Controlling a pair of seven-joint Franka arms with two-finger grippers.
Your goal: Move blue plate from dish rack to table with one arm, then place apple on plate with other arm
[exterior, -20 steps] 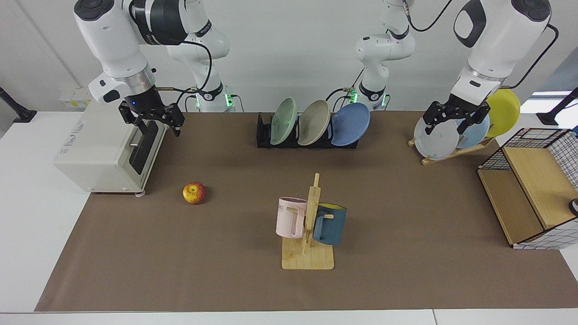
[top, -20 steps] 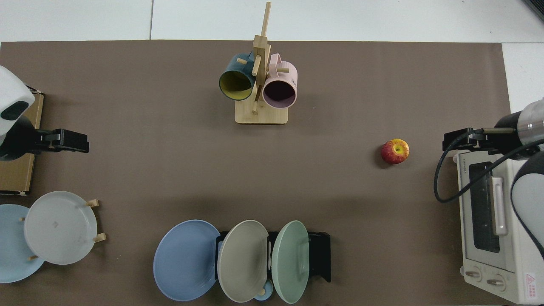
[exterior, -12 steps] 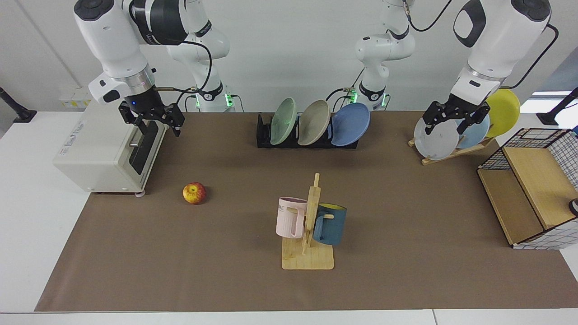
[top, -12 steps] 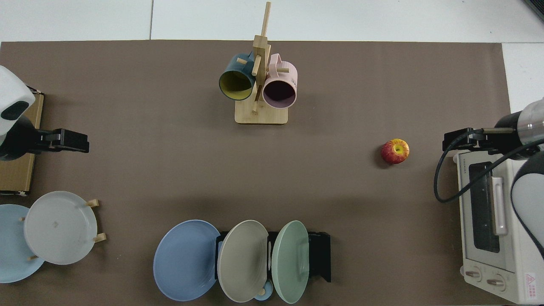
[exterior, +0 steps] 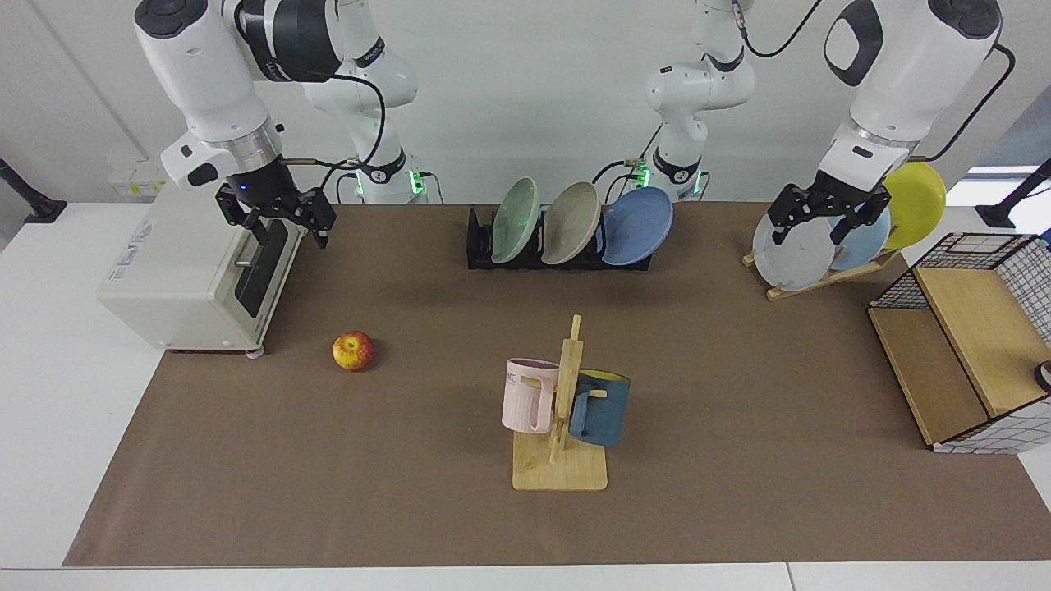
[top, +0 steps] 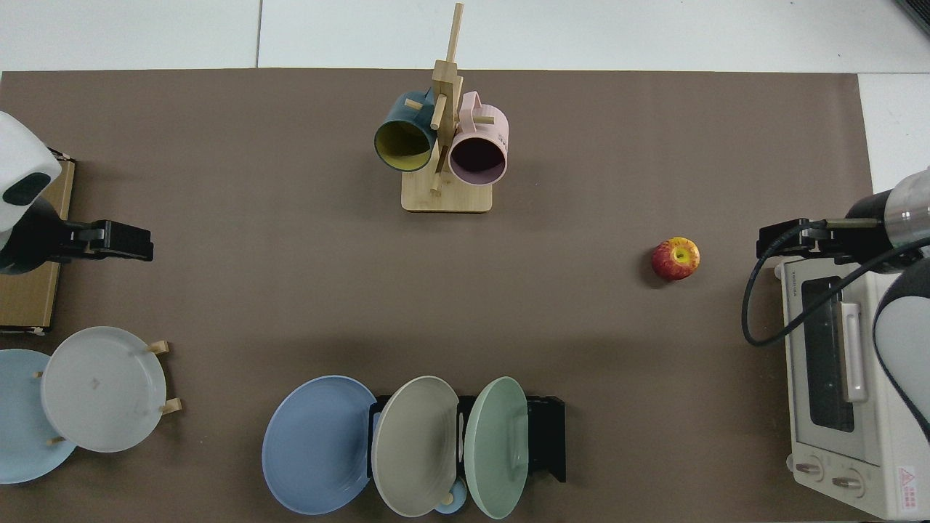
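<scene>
The blue plate (exterior: 639,226) (top: 316,444) leans on edge at one end of the black dish rack (exterior: 480,246) (top: 548,436), beside a beige and a pale green plate. The apple (exterior: 353,351) (top: 676,258) lies on the brown table (exterior: 410,492), just in front of the toaster oven. My right gripper (exterior: 283,232) (top: 792,240) hangs open above the oven's front, holding nothing. My left gripper (exterior: 809,234) (top: 112,242) hangs open in front of the wooden plate stand, well to the side of the rack, also holding nothing.
A white toaster oven (exterior: 189,271) stands beside the apple. A mug tree (exterior: 562,410) with a pink and a dark blue mug stands mid-table. The wooden stand (exterior: 792,287) holds grey, pale blue and yellow plates. A wire basket with wooden boards (exterior: 969,345) stands at the table's end.
</scene>
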